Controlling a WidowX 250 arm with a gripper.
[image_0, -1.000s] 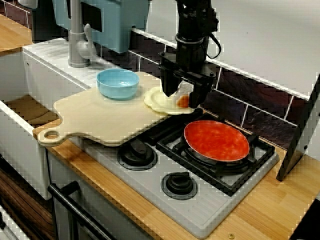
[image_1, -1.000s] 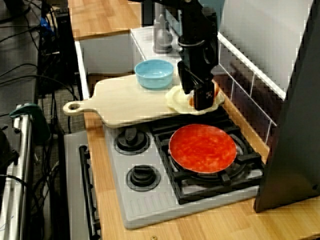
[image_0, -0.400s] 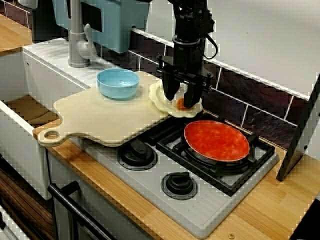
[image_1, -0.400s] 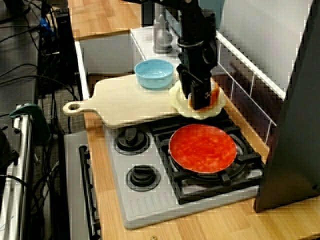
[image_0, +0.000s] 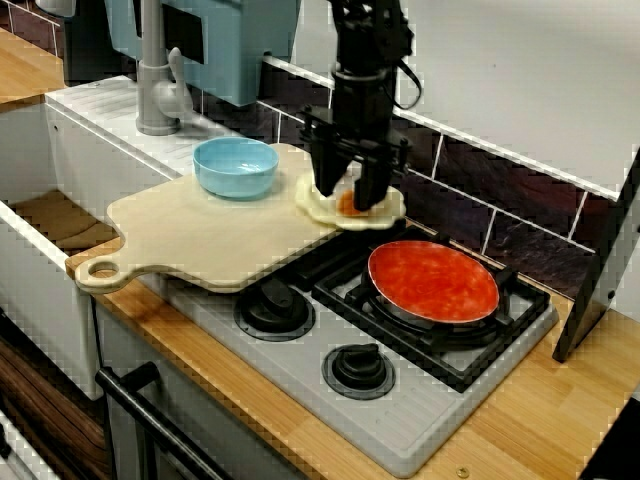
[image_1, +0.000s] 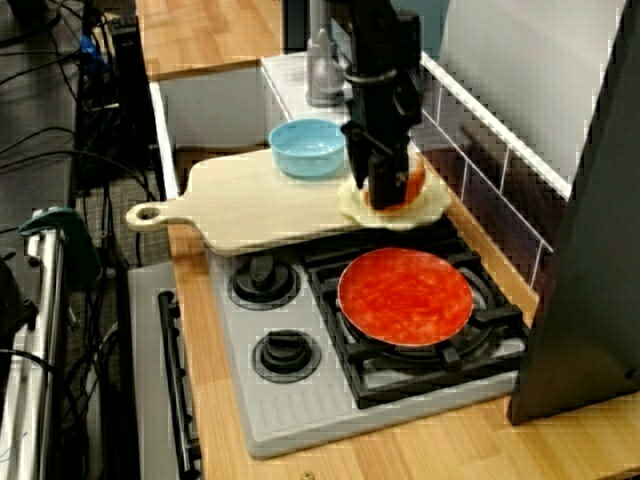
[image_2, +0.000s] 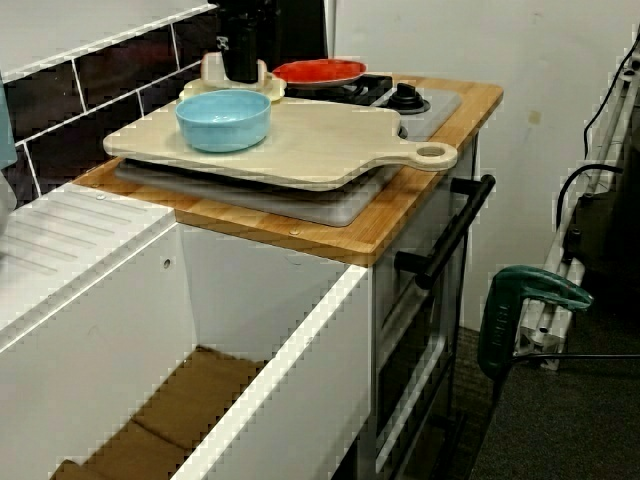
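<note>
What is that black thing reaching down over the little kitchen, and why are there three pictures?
The black thing is a robot arm, and its end is a gripper: two fingers that can pinch. Three cameras caught the same moment. One faces the tiled wall, one looks down from the stove's end, and one looks along the counter from the sink's end. On the grey toy stove sits a round red dish. A pale wooden cutting board with a handle carries a light blue bowl and, at its far corner, a cream plate with a wavy edge. The fingers stand apart on either side of a small orange piece on that plate. Whether they squeeze it, I cannot tell.
</note>
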